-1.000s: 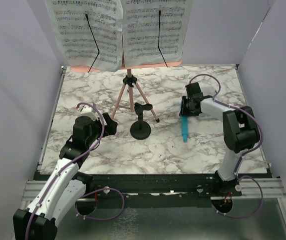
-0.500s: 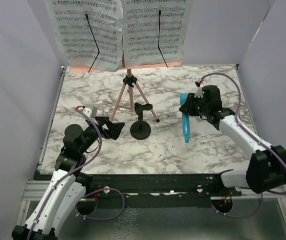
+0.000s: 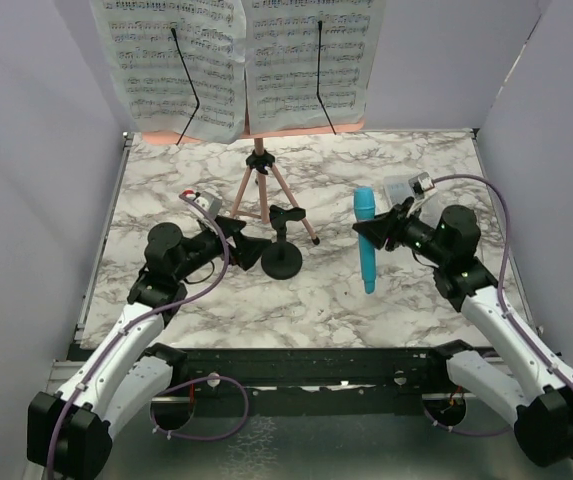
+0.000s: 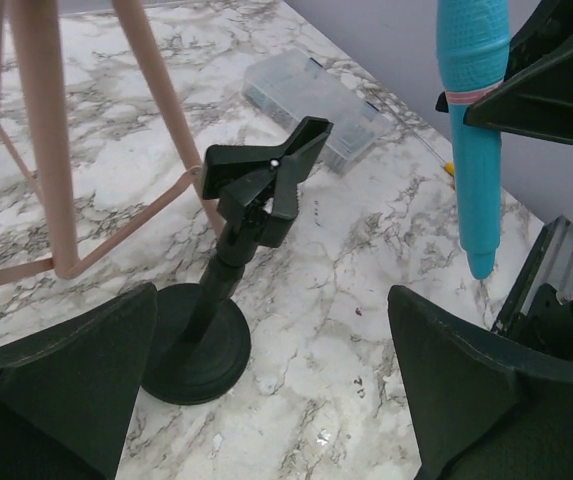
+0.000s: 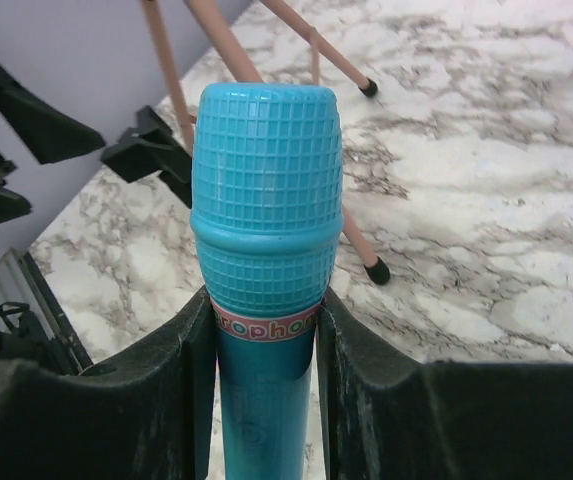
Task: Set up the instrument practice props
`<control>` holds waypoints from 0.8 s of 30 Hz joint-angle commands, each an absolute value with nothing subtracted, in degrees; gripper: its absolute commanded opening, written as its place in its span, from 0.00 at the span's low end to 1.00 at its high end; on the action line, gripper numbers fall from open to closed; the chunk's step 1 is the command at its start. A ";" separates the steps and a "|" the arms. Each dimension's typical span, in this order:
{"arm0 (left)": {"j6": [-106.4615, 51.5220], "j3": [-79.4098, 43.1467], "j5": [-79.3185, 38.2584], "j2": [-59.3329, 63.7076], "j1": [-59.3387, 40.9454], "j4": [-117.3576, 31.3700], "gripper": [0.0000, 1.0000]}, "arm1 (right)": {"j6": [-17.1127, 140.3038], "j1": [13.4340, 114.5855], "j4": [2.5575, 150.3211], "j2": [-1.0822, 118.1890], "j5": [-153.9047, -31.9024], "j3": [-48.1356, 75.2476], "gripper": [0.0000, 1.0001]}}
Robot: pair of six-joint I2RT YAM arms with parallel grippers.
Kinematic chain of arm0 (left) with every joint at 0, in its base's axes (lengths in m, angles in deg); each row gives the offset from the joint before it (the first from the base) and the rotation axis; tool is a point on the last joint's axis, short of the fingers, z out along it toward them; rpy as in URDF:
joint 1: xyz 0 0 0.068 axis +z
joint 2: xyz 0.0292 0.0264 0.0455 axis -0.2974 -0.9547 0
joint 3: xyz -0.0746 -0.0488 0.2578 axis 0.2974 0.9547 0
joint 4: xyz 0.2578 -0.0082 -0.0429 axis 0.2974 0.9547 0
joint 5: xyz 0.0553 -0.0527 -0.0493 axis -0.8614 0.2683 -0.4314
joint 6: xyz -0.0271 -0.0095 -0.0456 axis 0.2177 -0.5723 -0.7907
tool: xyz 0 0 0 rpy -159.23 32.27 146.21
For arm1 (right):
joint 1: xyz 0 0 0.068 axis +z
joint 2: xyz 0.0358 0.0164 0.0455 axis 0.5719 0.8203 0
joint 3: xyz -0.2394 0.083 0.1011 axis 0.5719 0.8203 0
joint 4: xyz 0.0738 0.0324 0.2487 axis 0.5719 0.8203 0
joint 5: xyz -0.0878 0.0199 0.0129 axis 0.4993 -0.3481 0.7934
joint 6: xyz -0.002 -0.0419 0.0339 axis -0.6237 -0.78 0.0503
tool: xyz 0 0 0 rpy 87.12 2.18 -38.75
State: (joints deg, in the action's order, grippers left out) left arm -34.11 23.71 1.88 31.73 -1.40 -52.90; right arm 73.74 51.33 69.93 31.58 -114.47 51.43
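Observation:
The pink music stand stands at the back on tripod legs, with two sheet-music pages resting on it. In front of it stands the black mic stand, its clip empty. My left gripper is open just left of the stand, raised well above its round base. My right gripper is shut on the blue microphone, holding it upright off the table, right of the mic stand. In the right wrist view the fingers clamp the microphone below its grille head.
A clear plastic compartment box lies on the marble table behind the microphone, toward the right wall. The tripod legs spread behind the mic stand. Grey walls close in both sides.
My right arm has swung round and brought the microphone upright, lifted and closer to the mic stand. My left gripper has moved right, up to the mic stand, still open.

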 commanded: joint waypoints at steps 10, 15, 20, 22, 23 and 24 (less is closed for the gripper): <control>-18.96 18.31 -11.40 24.21 -15.29 -59.90 0.98 | 72.48 51.58 56.49 16.17 -117.69 60.88 0.01; -15.42 17.68 -18.08 25.17 -15.39 -58.41 0.98 | 71.03 51.58 56.60 15.63 -120.90 60.63 0.01; -9.22 16.04 -17.69 24.76 -15.39 -56.69 0.98 | 69.85 51.59 55.20 15.98 -123.48 60.78 0.00; -6.00 15.61 -14.54 24.00 -15.39 -56.79 0.98 | 69.81 51.58 54.03 16.01 -124.53 61.05 0.00; -4.06 15.54 -12.52 23.64 -15.39 -56.72 0.98 | 69.74 51.58 53.32 16.08 -124.87 61.23 0.00; -1.80 15.46 -10.45 23.31 -15.39 -56.73 0.98 | 70.04 51.59 52.35 16.25 -124.75 61.57 0.01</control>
State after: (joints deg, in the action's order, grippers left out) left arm -11.62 17.55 -15.86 24.38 -15.19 -57.49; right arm 71.12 51.33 57.50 16.30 -121.53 60.55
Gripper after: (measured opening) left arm 0.982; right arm 0.375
